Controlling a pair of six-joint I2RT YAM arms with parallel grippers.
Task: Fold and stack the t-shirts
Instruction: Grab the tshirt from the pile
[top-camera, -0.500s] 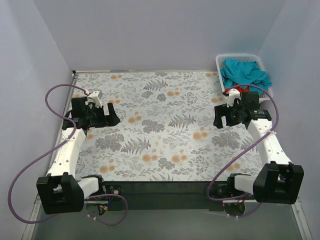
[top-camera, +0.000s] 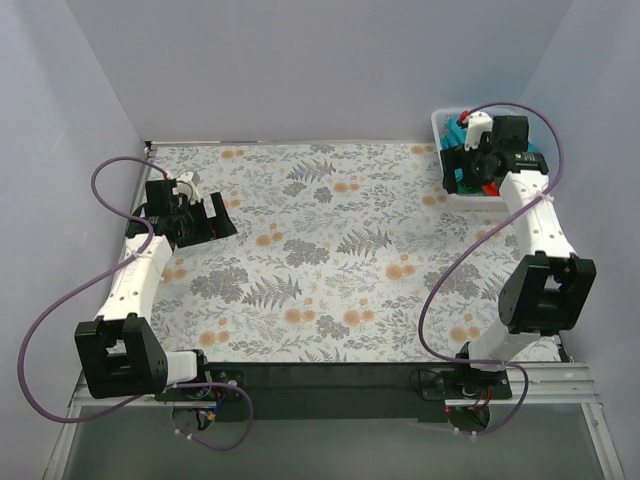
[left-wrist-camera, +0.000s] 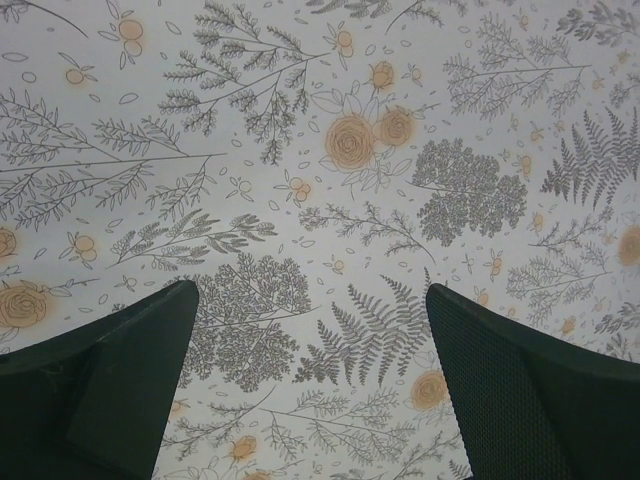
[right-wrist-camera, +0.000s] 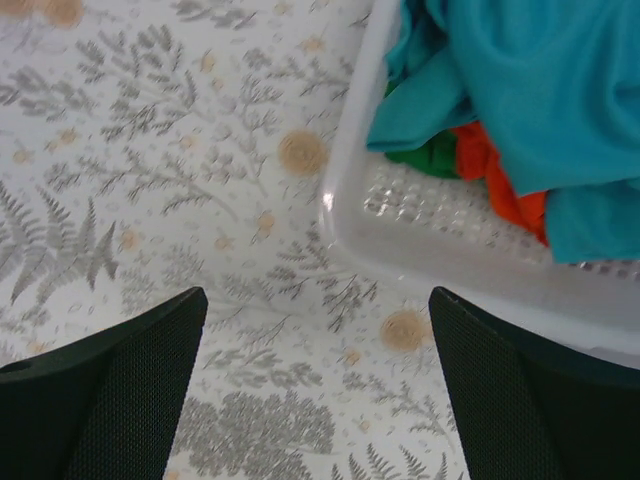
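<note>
A teal-blue t-shirt (right-wrist-camera: 540, 80) lies crumpled on top in the white lattice basket (right-wrist-camera: 440, 225). An orange-red t-shirt (right-wrist-camera: 488, 172) and a bit of a green one (right-wrist-camera: 430, 158) show under it. In the top view the basket (top-camera: 438, 122) is at the far right corner, mostly hidden by my right arm, with teal cloth (top-camera: 457, 130) showing. My right gripper (right-wrist-camera: 318, 292) is open and empty, above the table just beside the basket's near left corner (top-camera: 455, 172). My left gripper (left-wrist-camera: 311, 288) is open and empty over the bare floral cloth at the far left (top-camera: 222, 220).
The table is covered with a floral patterned cloth (top-camera: 330, 250). Grey walls close in the left, back and right sides. Purple cables loop from both arms. The basket stands against the right wall.
My right arm has swung from the right middle of the table back to the basket. My left gripper has shifted slightly towards the far left. Both stay open.
</note>
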